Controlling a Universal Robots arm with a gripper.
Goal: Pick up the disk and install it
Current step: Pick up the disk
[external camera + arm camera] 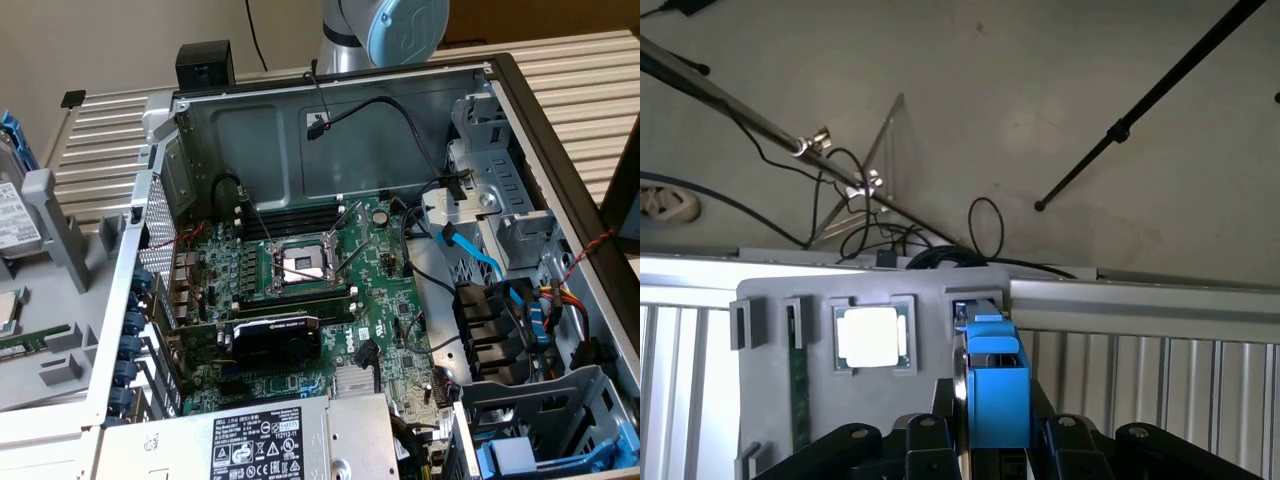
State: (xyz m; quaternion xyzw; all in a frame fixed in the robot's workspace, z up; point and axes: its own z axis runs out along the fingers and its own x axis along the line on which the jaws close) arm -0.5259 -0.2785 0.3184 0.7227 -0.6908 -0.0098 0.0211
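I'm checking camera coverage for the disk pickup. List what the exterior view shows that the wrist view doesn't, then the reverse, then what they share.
Exterior view adds: the open computer case, its motherboard, the power supply and a blue cable.
Wrist view adds: the floor, a black stand pole, and the gripper straddling the disk in its blue frame.
Shared: the disk in the grey holder, the processor chip beside it, and the slatted table.

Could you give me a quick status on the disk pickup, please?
Gripper shut on disk, edge-on in its blue frame. It sits at the grey holder, not in the computer case. No obstruction seen around it.
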